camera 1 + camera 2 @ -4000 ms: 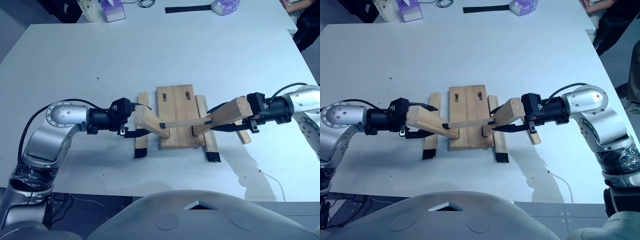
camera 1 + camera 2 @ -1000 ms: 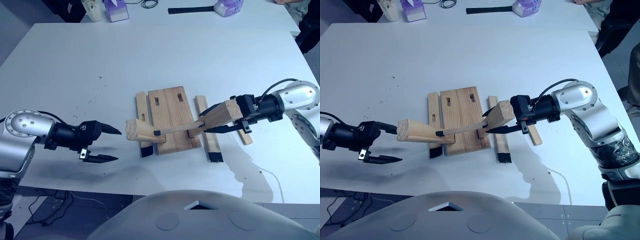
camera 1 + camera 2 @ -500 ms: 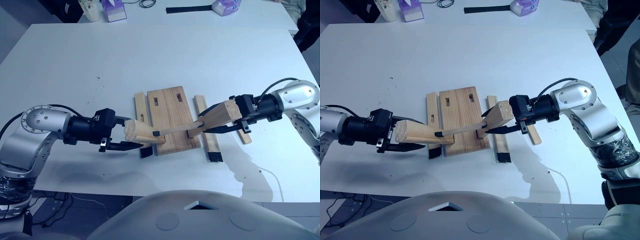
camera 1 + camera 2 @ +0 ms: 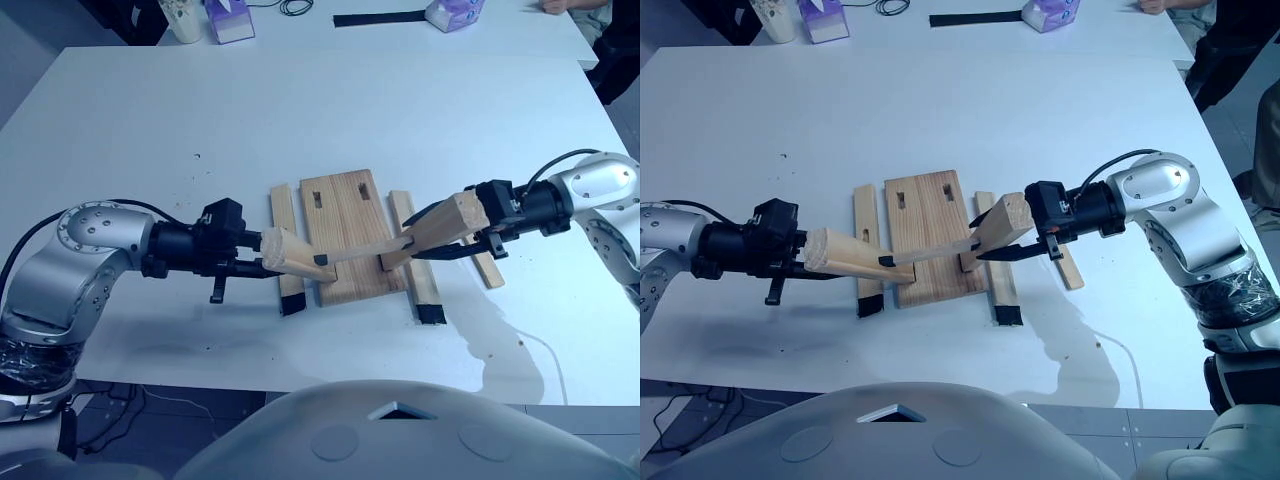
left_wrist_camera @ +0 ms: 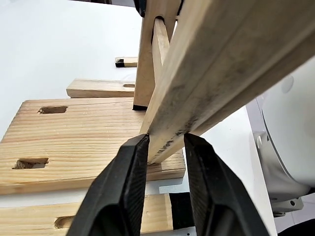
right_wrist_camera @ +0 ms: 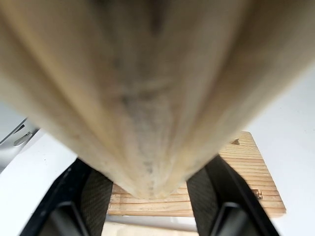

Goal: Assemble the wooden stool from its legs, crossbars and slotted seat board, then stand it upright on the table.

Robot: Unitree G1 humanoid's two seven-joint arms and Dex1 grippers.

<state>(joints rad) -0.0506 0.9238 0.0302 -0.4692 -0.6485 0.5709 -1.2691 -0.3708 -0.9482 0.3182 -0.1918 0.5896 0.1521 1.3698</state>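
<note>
Left gripper (image 4: 258, 268): fingers by left leg (image 4: 297, 256), not holding it. Right gripper (image 4: 445, 250): fingers closed tight on right leg (image 4: 452, 221). The crossbar (image 4: 362, 249) spans between legs, long axis left-right, held just above seat board (image 4: 345, 205). Joint seating possibly incomplete; unclear.

Your left gripper (image 5: 165, 147): by the wooden leg (image 5: 226, 69), not holding it.
Crossbar (image 5: 159, 64): you see it joining that leg to the second leg (image 5: 144, 73).
Below: slotted seat board (image 5: 78, 132), lying flat.
</note>
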